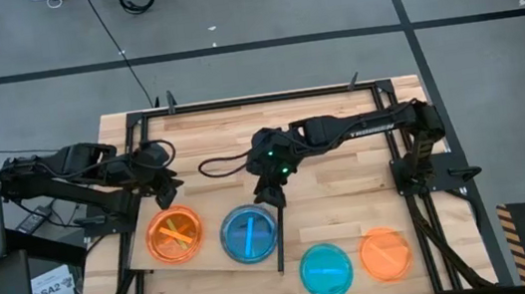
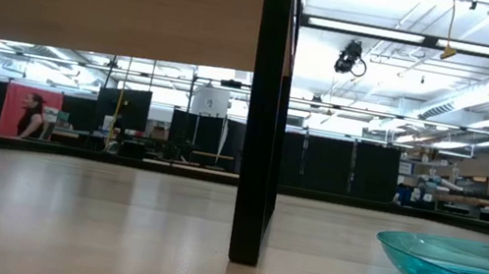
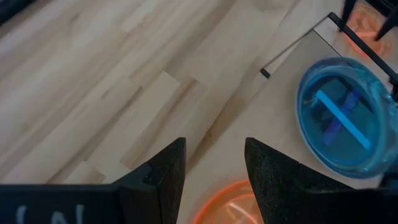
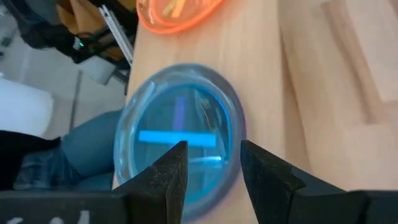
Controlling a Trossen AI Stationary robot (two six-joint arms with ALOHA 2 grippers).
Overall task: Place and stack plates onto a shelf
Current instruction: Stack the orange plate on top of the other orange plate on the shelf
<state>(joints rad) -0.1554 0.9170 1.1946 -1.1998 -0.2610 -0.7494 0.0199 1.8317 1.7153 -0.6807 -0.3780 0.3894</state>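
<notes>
Task partly done: orange stack [image 1: 174,234] and blue stack [image 1: 249,233] rest on the shelf [image 1: 211,259]; a blue plate [image 1: 326,269] and orange plate [image 1: 386,253] remain on the counter [image 1: 211,133]; left gripper [image 1: 164,191] and right gripper [image 1: 270,194] hover, jaws open, empty.

People [image 2: 30,116] stand by a red panel [image 2: 18,109] behind the table [image 1: 347,182].

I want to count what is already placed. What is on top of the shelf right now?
Two plates or stacks lie on the shelf: an orange plate and a blue plate. Whether more plates sit beneath each cannot be told; the right claw hovers by the blue one.
</notes>
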